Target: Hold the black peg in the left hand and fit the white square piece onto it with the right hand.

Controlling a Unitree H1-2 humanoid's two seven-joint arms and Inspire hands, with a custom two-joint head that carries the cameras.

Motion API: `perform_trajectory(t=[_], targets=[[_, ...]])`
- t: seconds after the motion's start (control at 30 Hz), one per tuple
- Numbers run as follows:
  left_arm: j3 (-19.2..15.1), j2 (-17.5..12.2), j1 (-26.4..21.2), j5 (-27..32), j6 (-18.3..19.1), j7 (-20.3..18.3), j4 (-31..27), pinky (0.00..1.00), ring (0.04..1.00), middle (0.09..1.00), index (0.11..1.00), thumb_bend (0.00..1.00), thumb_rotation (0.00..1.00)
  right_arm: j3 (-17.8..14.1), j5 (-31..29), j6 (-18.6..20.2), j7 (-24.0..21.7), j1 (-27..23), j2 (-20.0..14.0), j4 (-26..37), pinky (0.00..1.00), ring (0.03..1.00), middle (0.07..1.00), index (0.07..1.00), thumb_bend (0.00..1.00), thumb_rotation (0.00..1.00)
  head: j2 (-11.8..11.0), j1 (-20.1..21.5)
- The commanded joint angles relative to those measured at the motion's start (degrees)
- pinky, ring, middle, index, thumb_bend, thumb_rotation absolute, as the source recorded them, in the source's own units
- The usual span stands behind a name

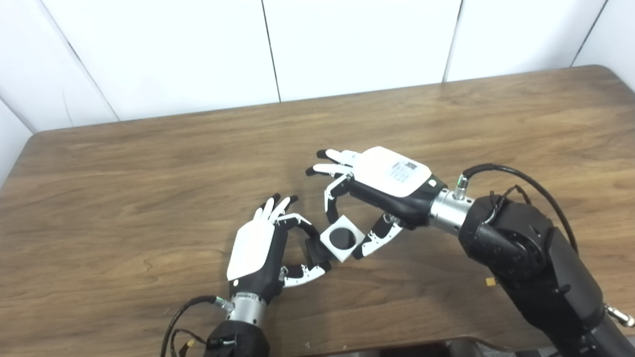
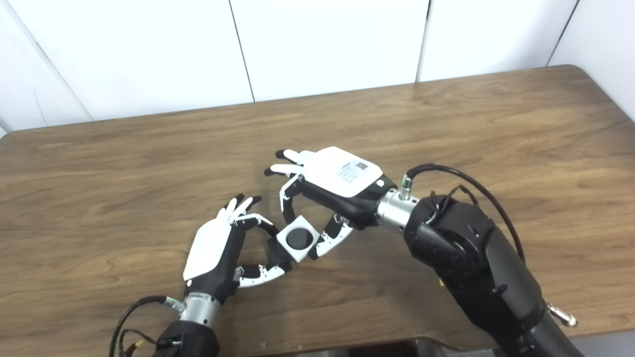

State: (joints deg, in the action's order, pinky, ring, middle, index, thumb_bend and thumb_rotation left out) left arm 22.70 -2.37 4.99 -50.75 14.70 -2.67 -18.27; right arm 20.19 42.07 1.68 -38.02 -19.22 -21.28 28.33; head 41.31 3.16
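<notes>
My left hand (image 1: 263, 250) is shut on the black peg (image 1: 316, 250), pinching its base between thumb and fingers just above the wooden table (image 1: 149, 188). The white square piece (image 1: 342, 240) sits on the peg; the peg's round black end shows through the hole in its middle. My right hand (image 1: 382, 186) is shut on the white square piece, with a finger on its upper corner and the thumb on its lower right side. The two hands meet at the table's front middle. In the right eye view the piece (image 2: 298, 240) sits between the left hand (image 2: 218, 248) and right hand (image 2: 337, 186).
The table's near edge runs just below the left wrist. Black cables loop off both wrists, the right one (image 1: 516, 176) arching above the forearm. White wall panels (image 1: 347, 44) stand behind the table's far edge.
</notes>
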Motion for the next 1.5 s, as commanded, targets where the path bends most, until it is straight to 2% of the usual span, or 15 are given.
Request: perform_trajectory(t=[0.0, 0.73, 1.47], targets=[[-0.26, 0.41, 0.24, -0.71, -0.24, 0.51, -1.33, 0.99, 1.0, 0.934, 0.492, 0.49, 0.09, -0.89, 0.31, -1.26, 1.7, -2.09, -0.06, 0.34, 0.96, 1.0, 0.924, 0.491, 0.53, 0.15, 0.08, 0.06], [0.49, 1.22, 0.15, -1.58, 0.08, 0.26, -1.82, 0.99, 1.0, 0.933, 0.491, 0.49, 0.09, -0.58, 0.04, -2.54, 4.09, -1.2, -0.03, -2.46, 0.95, 1.0, 0.917, 0.491, 0.53, 0.15, 0.33, -0.87], [0.68, 2.58, -2.18, -2.16, 0.85, 0.2, 1.41, 0.99, 1.0, 0.93, 0.491, 0.49, 0.09, 0.78, 0.86, -2.09, 2.82, -1.42, 0.37, -1.16, 0.96, 1.0, 0.926, 0.49, 0.53, 0.15, 1.52, -1.65]])
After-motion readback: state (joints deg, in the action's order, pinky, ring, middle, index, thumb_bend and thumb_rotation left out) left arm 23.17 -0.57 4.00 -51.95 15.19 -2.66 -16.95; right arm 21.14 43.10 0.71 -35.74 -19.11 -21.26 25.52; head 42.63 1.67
